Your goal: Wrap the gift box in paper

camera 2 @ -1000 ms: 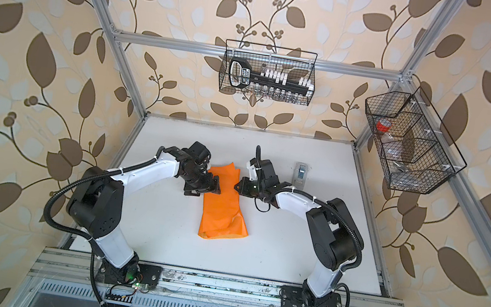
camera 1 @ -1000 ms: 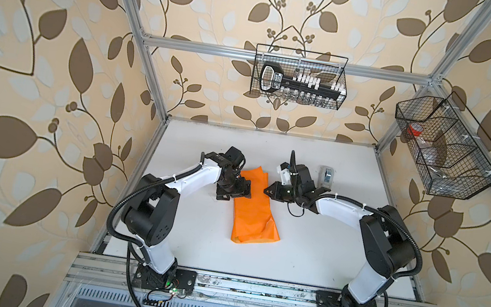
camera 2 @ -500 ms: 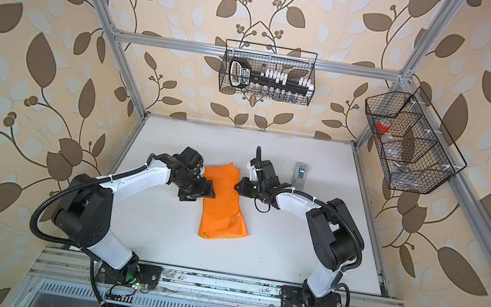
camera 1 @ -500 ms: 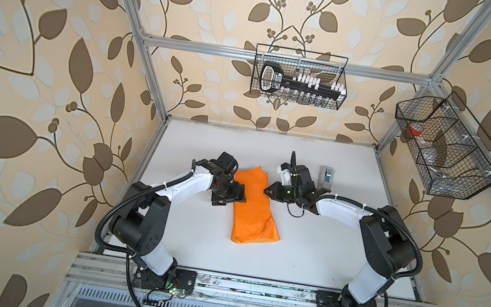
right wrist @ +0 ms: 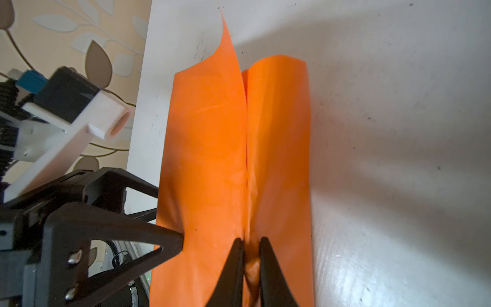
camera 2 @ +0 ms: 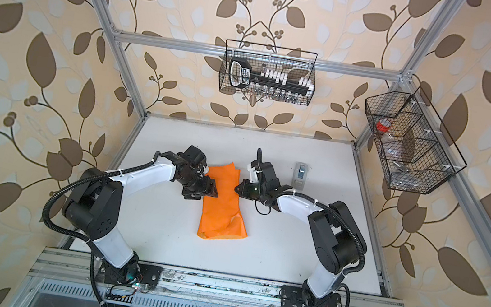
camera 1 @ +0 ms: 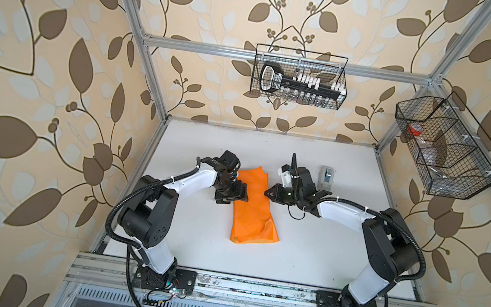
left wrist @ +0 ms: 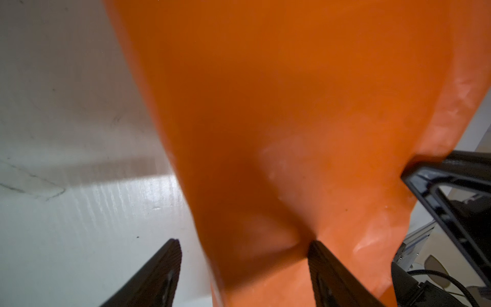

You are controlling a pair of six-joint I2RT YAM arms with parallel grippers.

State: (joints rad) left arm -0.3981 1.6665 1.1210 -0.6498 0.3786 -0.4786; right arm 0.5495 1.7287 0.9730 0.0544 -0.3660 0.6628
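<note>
White tabletop, leaf-patterned walls, aluminium frame; that is the enclosure I am working in.

Right gripper: I find its jaws clenched almost together on a raised ridge of the paper, at the seam where two orange flaps meet. In a top view it comes at the sheet from the right side.

Left gripper: released, jaws standing well apart. One finger presses on the paper's side; its partner hangs over bare table just beside the sheet. It faces the right gripper directly across the paper.

The paper lies between the two grippers as a long folded strip. Its longer part runs away from them toward the front rail and ends creased; a shorter part reaches toward the back wall.

The gift box is not visible to me in any view.

Behind the right gripper's wrist stands a small grey tape dispenser, apart from the paper. Wire baskets hang on the back wall and the right wall.
</note>
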